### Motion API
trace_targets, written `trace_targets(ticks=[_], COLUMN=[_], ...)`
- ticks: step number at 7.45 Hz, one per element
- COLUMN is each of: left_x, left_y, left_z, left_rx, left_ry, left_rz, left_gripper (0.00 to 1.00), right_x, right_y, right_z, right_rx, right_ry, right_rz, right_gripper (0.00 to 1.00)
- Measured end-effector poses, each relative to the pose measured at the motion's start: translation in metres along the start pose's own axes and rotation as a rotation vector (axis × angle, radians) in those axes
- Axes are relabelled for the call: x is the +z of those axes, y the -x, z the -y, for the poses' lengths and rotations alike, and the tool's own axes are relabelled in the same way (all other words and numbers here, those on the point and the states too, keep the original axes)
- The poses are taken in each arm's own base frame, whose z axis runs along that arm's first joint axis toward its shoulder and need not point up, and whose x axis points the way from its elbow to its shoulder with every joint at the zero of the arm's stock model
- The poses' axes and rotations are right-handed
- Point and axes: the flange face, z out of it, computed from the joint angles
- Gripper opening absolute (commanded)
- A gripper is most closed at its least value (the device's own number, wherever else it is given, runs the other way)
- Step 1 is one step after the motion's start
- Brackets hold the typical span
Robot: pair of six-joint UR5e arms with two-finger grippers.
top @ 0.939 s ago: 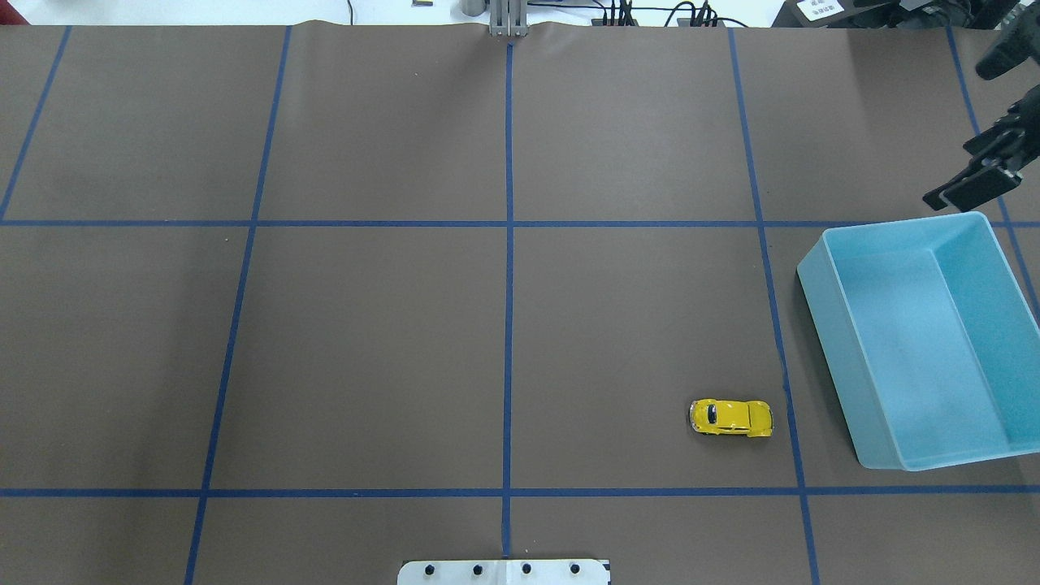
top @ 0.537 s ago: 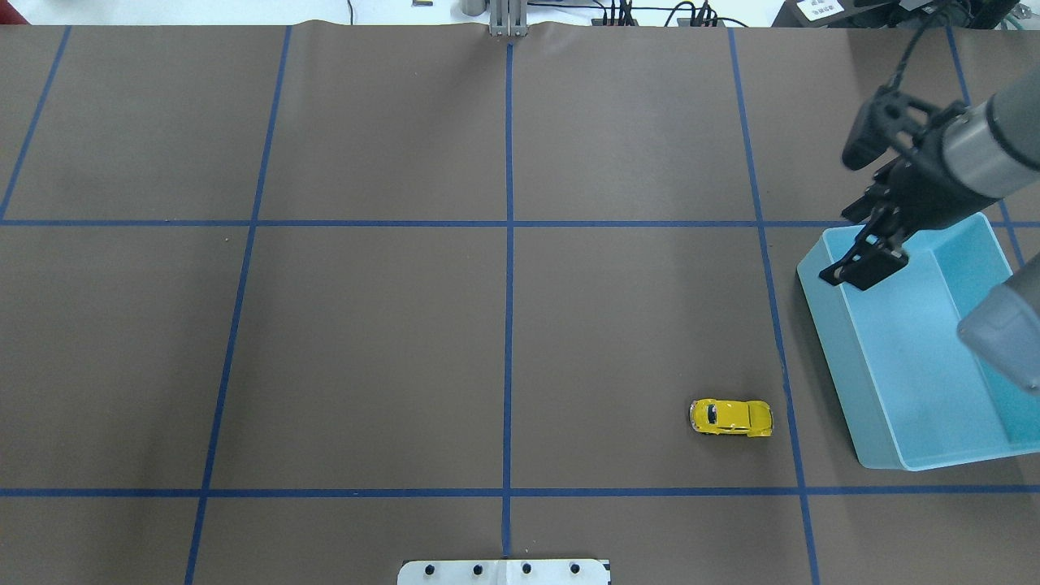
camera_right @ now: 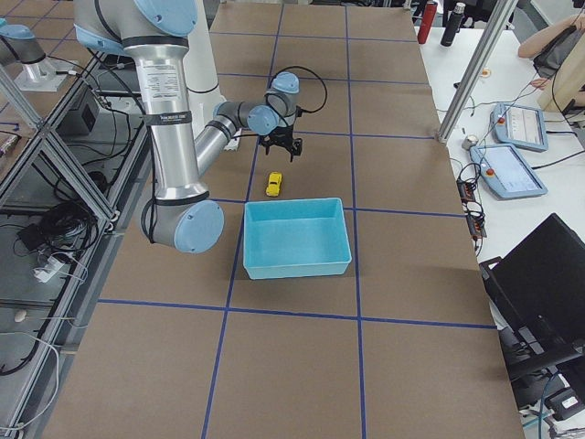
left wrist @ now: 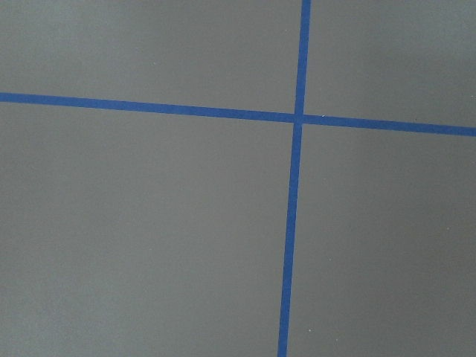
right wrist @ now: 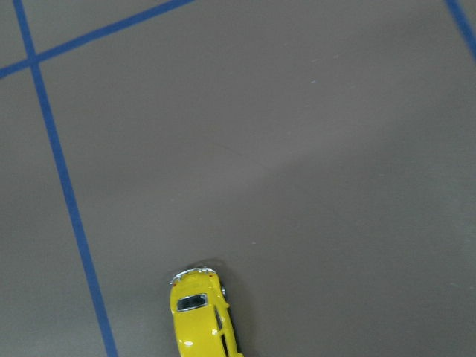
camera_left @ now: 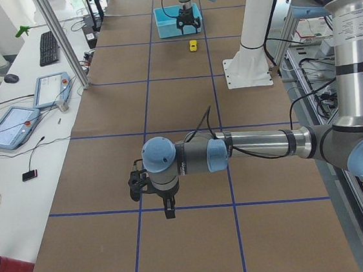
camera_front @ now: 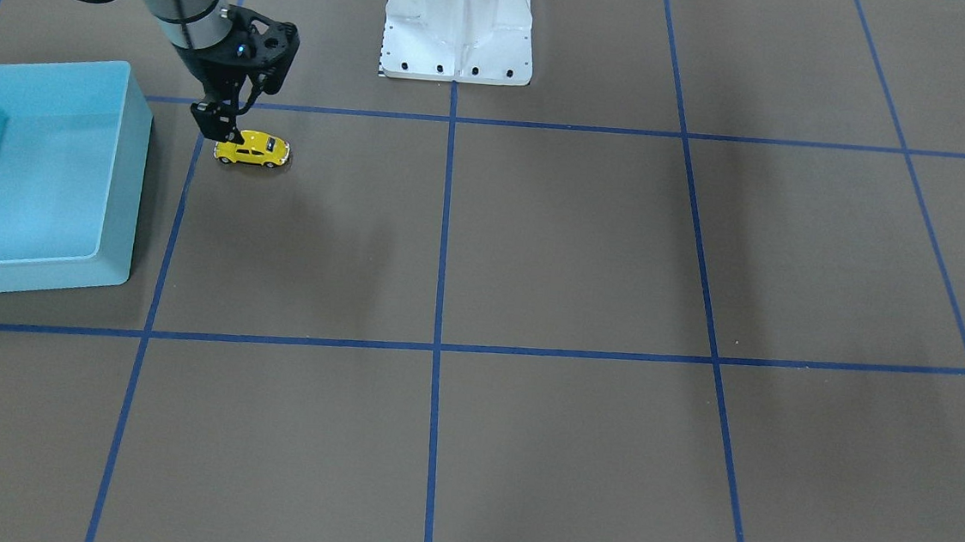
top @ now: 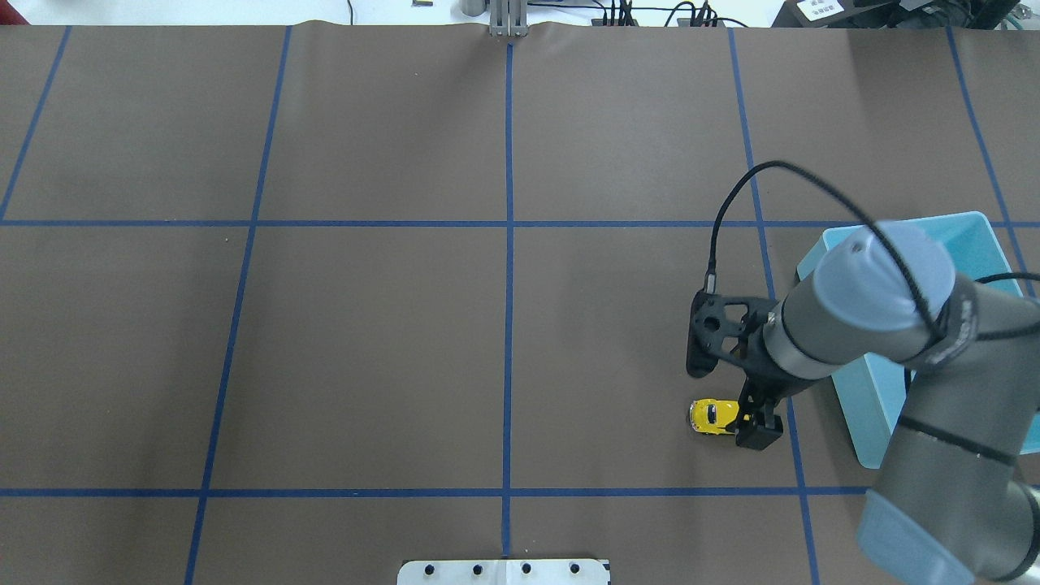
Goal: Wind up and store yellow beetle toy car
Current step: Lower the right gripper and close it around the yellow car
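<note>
The yellow beetle toy car (top: pixel 714 416) stands on its wheels on the brown table, left of the light blue bin (top: pixel 972 223). It also shows in the front view (camera_front: pixel 252 150), the right side view (camera_right: pixel 273 185) and at the bottom of the right wrist view (right wrist: pixel 202 315). My right gripper (top: pixel 754 424) hangs open just above the car's end nearest the bin, apart from it (camera_front: pixel 220 123). My left gripper (camera_left: pixel 167 206) shows only in the left side view, low over the bare table far from the car; I cannot tell whether it is open or shut.
The bin (camera_front: pixel 130 88) is empty and stands at the top view's right edge. The robot's white base (camera_front: pixel 459 19) stands at the near middle edge. Blue tape lines (left wrist: pixel 297 119) cross the brown cover. My right arm's elbow (top: pixel 959 455) overhangs the bin's near corner.
My right arm has swung in from the far right, over the bin's far corner, down to the car. The car has not moved.
</note>
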Motion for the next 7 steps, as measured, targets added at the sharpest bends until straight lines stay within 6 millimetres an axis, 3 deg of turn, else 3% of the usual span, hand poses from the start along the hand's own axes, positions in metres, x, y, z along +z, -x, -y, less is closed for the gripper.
trace_targets(ticks=[1,2,4,7], left_x=[0.001,0.001,0.002,0.002], left_y=[0.001,0.001,0.002,0.003], left_z=[0.000,-0.001,-0.001,-0.002], left_rx=[-0.001,-0.002,-0.004,-0.006], left_ry=[0.001,0.002,0.004,0.004], left_rz=[0.000,0.000,0.001,0.001], left_gripper=[1.00,1.00,1.00,1.00], right_x=[0.014,0.021,0.028,0.044], right_y=[0.020,0.026,0.016,0.005], right_z=[0.003,-0.001,-0.018,-0.027], right_rx=[-0.045,-0.082,-0.142,-0.168], right_ry=[0.050,0.086,0.144,0.196], right_rz=[-0.021,-0.038,-0.063,-0.095], right_gripper=[1.00,1.00,1.00,1.00])
